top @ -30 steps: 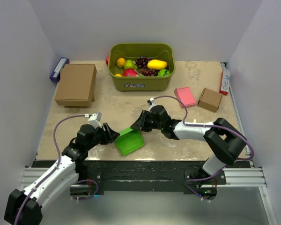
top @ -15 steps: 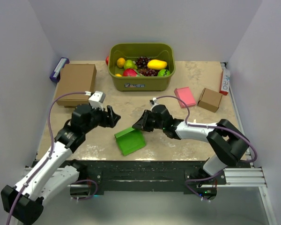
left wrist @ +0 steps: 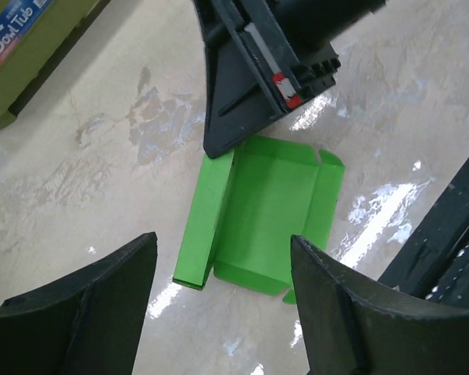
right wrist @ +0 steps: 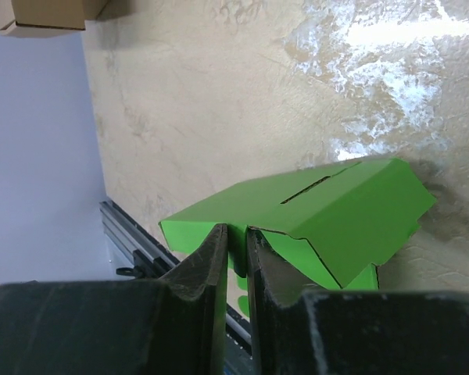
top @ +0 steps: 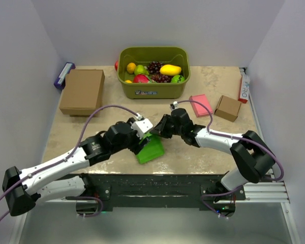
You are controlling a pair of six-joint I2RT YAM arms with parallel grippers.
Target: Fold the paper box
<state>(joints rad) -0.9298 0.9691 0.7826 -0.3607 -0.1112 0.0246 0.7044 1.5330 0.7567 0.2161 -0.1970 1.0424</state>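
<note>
Paper box (left wrist: 258,211): bright green creased card, shallow half-formed tray, side flaps raised, on tabletop (left wrist: 102,156). Right hand (right wrist: 233,238) pinches one edge; left hand (left wrist: 219,262) open above.

The paper box (left wrist: 258,211) is showing as thin bright green card, matt and smooth, with crisp creases. The table (left wrist: 78,180) under it is looking like a beige, marbled, polished surface, glossy enough that it is throwing white glare. My left gripper (left wrist: 223,254) is showing matt black plastic fingers (left wrist: 102,297) with a faintly grainy skin. My right gripper (right wrist: 236,242) is showing the same dull black plastic. The olive bin (top: 168,90) is looking like smooth, slightly shiny plastic. The brown cardboard box (top: 82,91) is looking plain and matt.
</note>
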